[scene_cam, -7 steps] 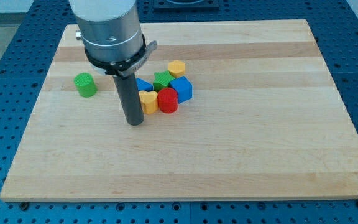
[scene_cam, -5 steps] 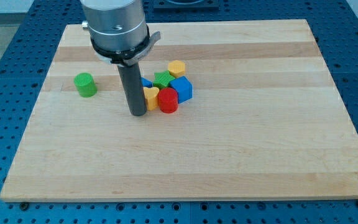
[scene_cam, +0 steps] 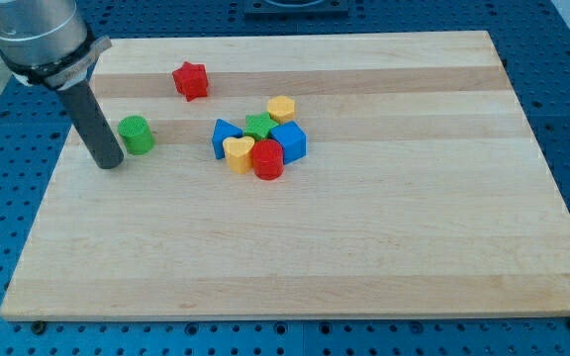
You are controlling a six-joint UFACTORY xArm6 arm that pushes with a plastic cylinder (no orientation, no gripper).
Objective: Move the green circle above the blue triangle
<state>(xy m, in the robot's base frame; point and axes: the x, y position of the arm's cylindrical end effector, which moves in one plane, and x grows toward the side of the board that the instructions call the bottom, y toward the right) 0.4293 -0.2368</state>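
There are no fingers on this arm; it ends in a rod whose tip [scene_cam: 110,163] rests on the worktop [scene_cam: 364,247], just left of the green circle [scene_cam: 136,134] and slightly nearer the view's bottom. Rightward, a cluster: red cylinder [scene_cam: 267,159], yellow heart [scene_cam: 237,153], blue triangle [scene_cam: 225,134], blue cube [scene_cam: 289,141], green block [scene_cam: 258,125], yellow hexagon [scene_cam: 282,108]. Farthest, a red star [scene_cam: 191,80].

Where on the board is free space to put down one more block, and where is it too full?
Free: the whole right half and the bottom strip of the board, right of the blue cube. Also between the green circle and blue triangle. Crowded: the central cluster; my tip stands just left of the green circle.
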